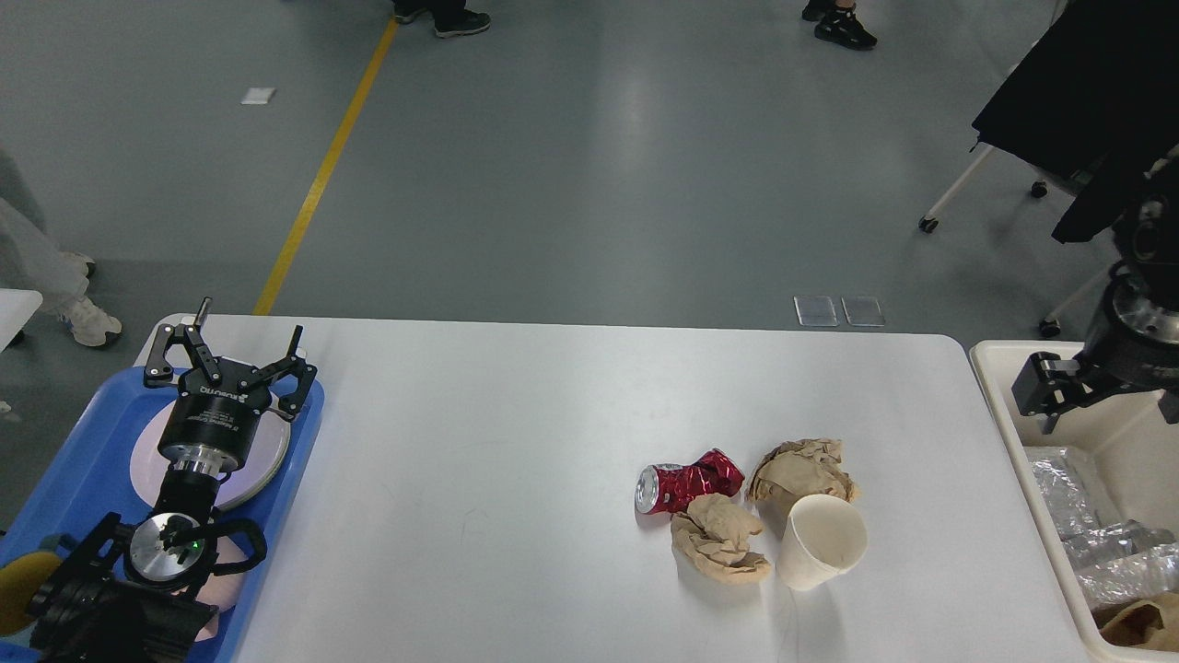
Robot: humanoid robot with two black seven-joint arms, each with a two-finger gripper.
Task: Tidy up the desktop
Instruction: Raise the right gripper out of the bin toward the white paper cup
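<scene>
Spreading across most of the view, the white desk (pixel 516 414) carries a small cluster right of centre: a crushed red can (pixel 686 486), two crumpled brown paper wads (pixel 720 549) (pixel 803 470) and an upright paper cup (pixel 822 541), all close together. At far left, the left pincer (pixel 230 354) hangs fingers apart over a blue tray (pixel 83 460) holding a plate (pixel 262 460). The right pincer (pixel 1045 391) sits above a cream bin (pixel 1004 405) of wrappers; it looks dark, and I cannot tell its state.

On our white desktop (pixel 516 414) lie a crushed red-and-silver can (pixel 686 485), two tan paper wads close beside it, and a cream cup (pixel 822 540) (plain, unpatterned). Left of the desktop sits a blue tray (pixel 83 460).
</scene>
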